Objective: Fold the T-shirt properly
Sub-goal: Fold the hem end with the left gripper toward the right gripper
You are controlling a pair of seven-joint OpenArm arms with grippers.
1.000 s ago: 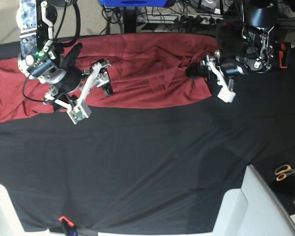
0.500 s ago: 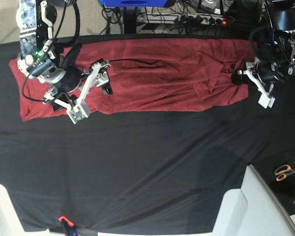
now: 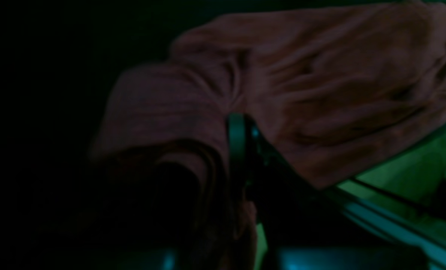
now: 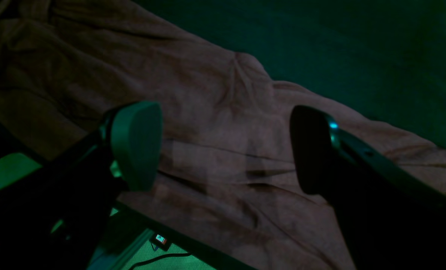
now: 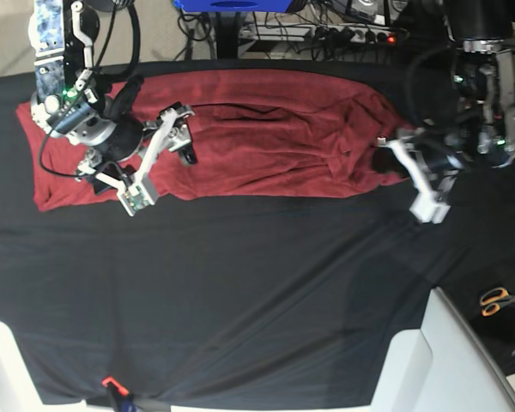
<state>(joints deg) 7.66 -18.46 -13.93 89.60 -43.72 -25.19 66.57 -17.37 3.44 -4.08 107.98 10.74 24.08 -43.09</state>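
The left gripper (image 5: 386, 159) is pinched shut on the right-hand edge of the T-shirt (image 5: 266, 137), which lies bunched along the far side of the black table cloth (image 5: 257, 292). The right gripper (image 5: 178, 136) hovers wide open over it, holding nothing. A thin pinch could slip, or drag folds crooked.

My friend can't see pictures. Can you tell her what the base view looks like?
A big red T-shirt lies stretched across the far side of a black-covered table. The left claw is shut on the T-shirt's end, and the open right claw hangs over its other half. Orange scissors sit by the edge.
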